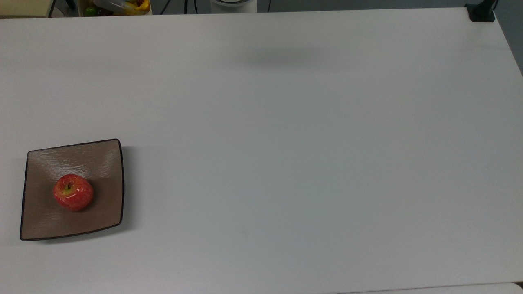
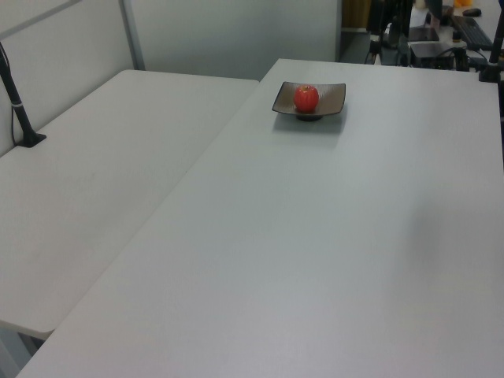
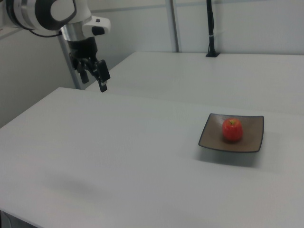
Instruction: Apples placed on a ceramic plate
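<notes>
in the right view the white robot arm [image 3: 52, 12] hangs over the far left of the tabletop [image 3: 118, 156], well above it. its black gripper [image 3: 93, 78] points down with nothing in it, and its fingers [image 3: 103, 85] are wide open. the gripper is well apart from the plate, over toward the right view's left. a faint shadow lies on the tabletop near the right view's lower left.

further to the right in the right view sits the square tan-brown ceramic plate [image 3: 251, 137], flat on the tabletop, dark at the rim. the red apple [image 3: 232, 129] rests on it, upright, its yellow-green top facing up, at about the plate's middle.

in the top view the plate [image 1: 102, 163] lies near the top view's left edge, in the lower half, and the apple [image 1: 73, 192] sits at about its middle with the short dark stem showing. a black clamp base [image 1: 481, 12] grips the tabletop's corner at the top view's upper right.

in the left view the plate [image 2: 331, 98] stands at the far end of the tabletop, the apple [image 2: 306, 98] at about its middle. a second white table [image 2: 94, 181] adjoins on the left view's left, with a black post [image 2: 17, 102] standing at its edge.
</notes>
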